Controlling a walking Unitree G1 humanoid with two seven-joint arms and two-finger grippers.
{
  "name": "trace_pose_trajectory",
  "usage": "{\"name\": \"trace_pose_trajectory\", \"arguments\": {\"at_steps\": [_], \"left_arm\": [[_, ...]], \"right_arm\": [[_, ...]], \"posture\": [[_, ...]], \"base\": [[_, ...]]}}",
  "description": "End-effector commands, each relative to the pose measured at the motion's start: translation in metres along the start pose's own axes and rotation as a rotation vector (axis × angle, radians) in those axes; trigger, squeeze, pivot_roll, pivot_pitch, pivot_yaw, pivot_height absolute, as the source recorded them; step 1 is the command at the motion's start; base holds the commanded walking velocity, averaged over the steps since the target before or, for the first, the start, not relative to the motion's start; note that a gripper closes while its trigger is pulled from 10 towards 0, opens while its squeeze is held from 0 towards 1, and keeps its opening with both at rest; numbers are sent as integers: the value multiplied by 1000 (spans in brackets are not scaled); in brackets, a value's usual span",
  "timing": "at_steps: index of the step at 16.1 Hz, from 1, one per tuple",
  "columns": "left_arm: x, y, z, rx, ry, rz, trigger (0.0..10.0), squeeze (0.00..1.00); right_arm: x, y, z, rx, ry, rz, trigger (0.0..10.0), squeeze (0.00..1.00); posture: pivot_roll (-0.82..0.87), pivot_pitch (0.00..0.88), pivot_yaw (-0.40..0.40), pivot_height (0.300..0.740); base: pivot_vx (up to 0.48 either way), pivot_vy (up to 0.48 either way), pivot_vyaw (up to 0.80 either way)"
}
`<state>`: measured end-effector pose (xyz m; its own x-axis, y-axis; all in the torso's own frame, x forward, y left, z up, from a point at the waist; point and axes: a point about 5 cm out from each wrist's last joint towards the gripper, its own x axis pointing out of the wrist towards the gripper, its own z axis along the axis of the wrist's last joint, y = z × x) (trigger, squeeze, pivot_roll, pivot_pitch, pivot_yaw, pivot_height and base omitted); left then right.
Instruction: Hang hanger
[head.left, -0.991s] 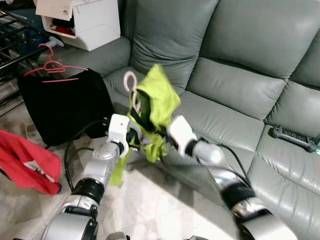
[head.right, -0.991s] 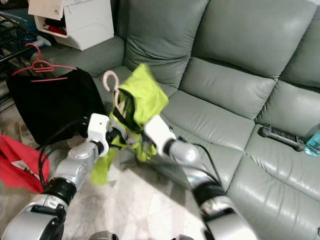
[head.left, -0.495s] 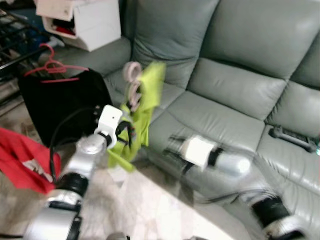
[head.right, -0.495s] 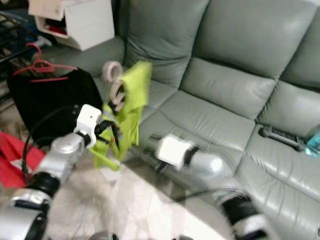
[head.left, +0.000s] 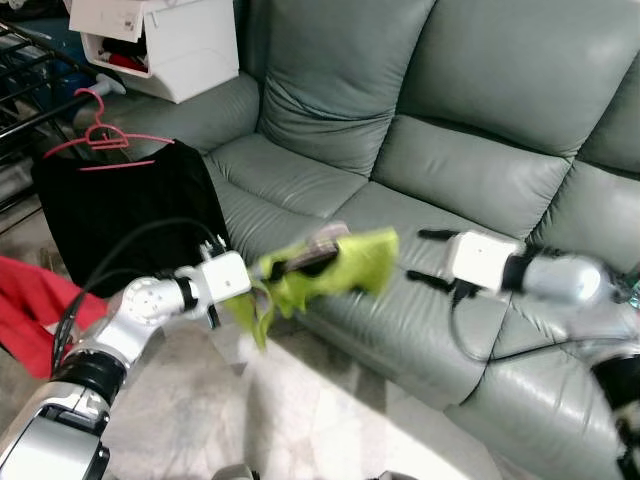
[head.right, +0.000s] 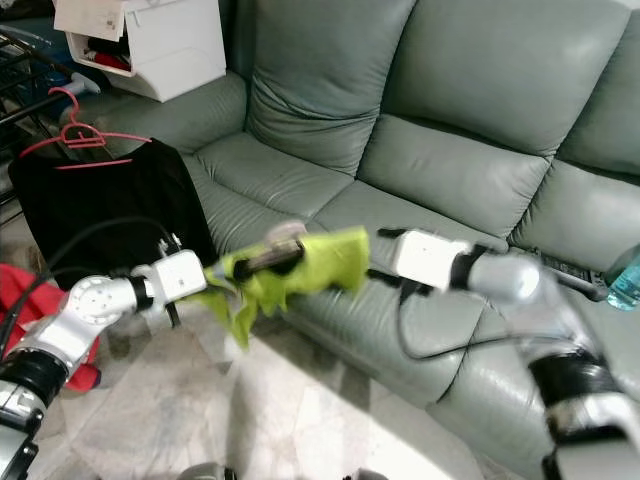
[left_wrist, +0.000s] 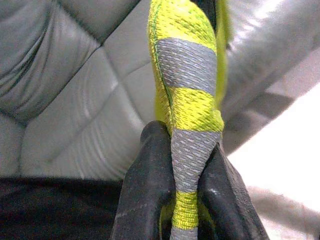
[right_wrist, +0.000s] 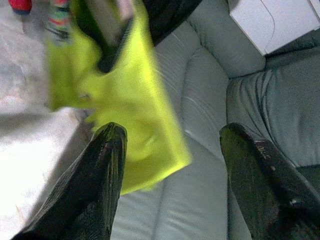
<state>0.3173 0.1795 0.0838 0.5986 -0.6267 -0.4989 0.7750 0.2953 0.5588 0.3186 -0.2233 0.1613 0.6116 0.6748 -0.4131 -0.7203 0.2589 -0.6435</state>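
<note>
hanger (head.left: 318, 243) inside yellow-green garment (head.left: 335, 272), left end effector (left_wrist: 186, 200) clamping garment

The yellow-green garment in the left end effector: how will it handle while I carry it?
Probably floppy and light: the yellow-green garment droops in folds from the left end effector. Pinched at one striped band, it will likely swing. The right end effector is open beside it, lending no support.

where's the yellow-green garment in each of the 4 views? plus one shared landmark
Left eye view: yellow-green garment mid-frame, over the sofa's front edge.
Right eye view: mid-frame, same place.
Left wrist view: pinched between the left gripper fingers.
Right wrist view: blurred, beyond the open right gripper.
Shared landmark: grey sofa.
</note>
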Motion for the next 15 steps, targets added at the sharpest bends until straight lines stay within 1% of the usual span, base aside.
{"name": "trace_pose_trajectory", "arguments": {"at_steps": [1,2,3,15], "left_arm": [[-1,2,7,58,-29,-16,0,0],[1,1,9,58,-44,-24,0,0],[2,0,11,63,-61,-30,0,0],[2,0,11,63,-61,-30,0,0]], "right_arm": [[-5,-6,-2,16,0,-5,10000,1000],[-7,-8,-4,17,11,-7,10000,1000],[-8,-9,-6,37,16,-2,10000,839],[-8,-9,-6,37,16,-2,10000,839]], "posture": [[-68,0,38,740],[-67,0,37,740],[-67,0,37,740],[-67,0,37,740]], "base": [[0,0,0],[0,0,0],[0,0,0],[0,0,0]]}}
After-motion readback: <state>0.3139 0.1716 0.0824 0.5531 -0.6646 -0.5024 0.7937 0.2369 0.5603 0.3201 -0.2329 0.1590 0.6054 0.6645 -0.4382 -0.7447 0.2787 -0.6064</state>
